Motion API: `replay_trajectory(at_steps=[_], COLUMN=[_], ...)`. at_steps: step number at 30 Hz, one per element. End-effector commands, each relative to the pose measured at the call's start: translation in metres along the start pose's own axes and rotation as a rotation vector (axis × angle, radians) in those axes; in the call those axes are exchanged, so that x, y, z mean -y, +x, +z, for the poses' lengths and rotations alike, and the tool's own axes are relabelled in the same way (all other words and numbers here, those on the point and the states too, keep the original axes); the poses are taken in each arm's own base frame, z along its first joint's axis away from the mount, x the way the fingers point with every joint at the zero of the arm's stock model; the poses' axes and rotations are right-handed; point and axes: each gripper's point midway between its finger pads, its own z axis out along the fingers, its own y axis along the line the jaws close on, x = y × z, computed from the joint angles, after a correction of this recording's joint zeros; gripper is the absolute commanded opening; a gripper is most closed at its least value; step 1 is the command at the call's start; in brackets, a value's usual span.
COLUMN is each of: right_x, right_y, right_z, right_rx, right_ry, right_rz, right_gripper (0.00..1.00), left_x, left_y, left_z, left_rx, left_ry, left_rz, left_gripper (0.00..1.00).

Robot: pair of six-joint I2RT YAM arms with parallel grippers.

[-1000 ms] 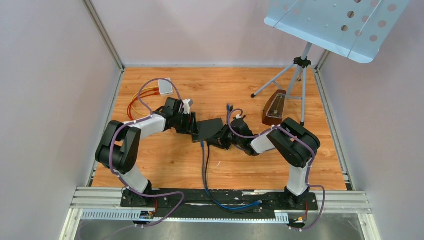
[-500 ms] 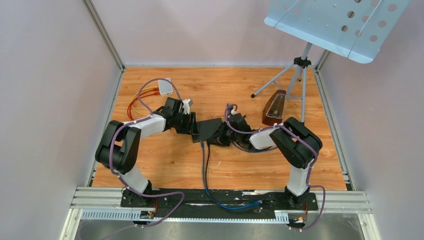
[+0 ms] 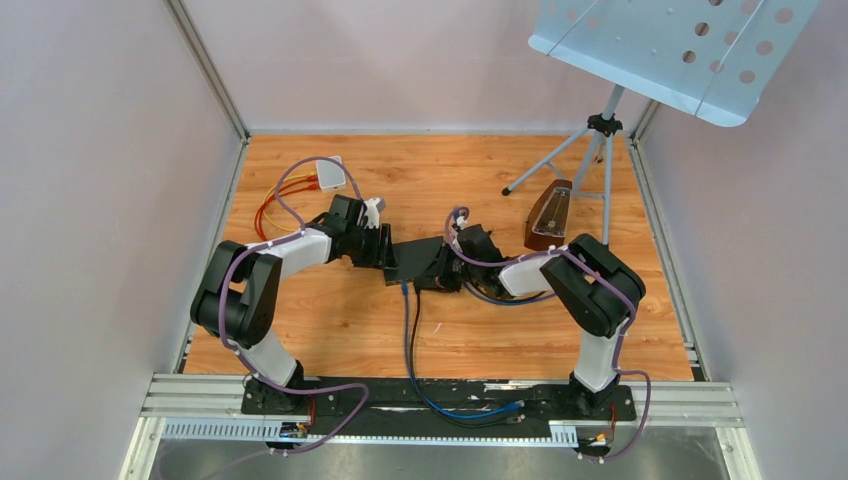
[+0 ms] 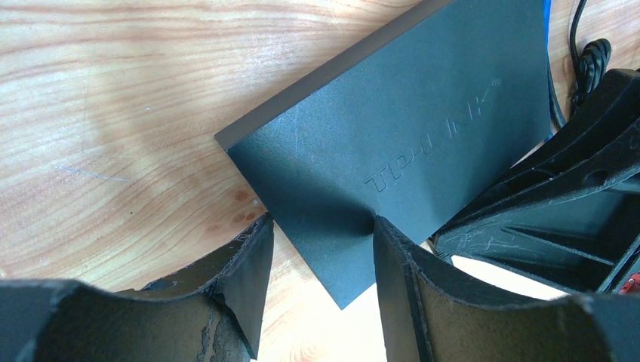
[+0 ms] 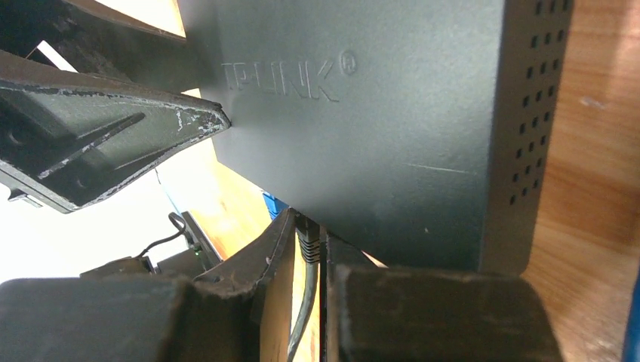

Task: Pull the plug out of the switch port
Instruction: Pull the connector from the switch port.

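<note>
Gripping the plug [image 5: 307, 246] close to the housing, draw straight back along the port axis. Avoid twisting or lifting: a sideways load is likely to jam the plug or drag the switch [image 3: 418, 258]. Pull on the plug body, never on the cord [image 5: 302, 320]. Check for a latch tab first; none can be made out from here.

Right tool [image 5: 308, 240]: nearly closed, pinching the black plug where it enters the switch edge. Plug seated in the port, not yet drawn.

Left tool [image 4: 318, 226]: half spread astride a switch corner, one finger against the edge, the other over the top face. Apparently a brace, not a clamp. Bear down with it enough to stop the switch sliding on the desk [image 3: 500, 180] during the pull.

Switch position: flat at mid-desk, top face up, between the two tools. Leave the blue cable [image 3: 405, 320] beside the cord alone.

Markings: "TP-LINK" [image 5: 279, 79] embossed on the top face, legible in both wrist views, with a small registered mark after it. Port labels out of sight. No other writing readable.
</note>
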Motion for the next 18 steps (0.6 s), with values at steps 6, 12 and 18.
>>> replay_trajectory(at_steps=[6,12,18], right_x=[-0.024,-0.049,-0.08], right_y=[0.015,0.006,-0.011], right_z=[-0.013,-0.033,-0.065], right_rx=[-0.082,-0.046,0.048], right_ry=[-0.058,-0.09,-0.108], right_rz=[-0.122,-0.216,-0.321], right_gripper=[0.0,0.0,0.0], left_x=[0.0,-0.002,0.0], left_y=[0.018,0.02,0.016], left_z=[0.004,0.004,0.001], left_rx=[-0.044,-0.042,-0.025], left_ry=[0.007,-0.005,-0.003], left_rz=[-0.003,-0.005,-0.003], left_gripper=[0.57,0.57,0.6])
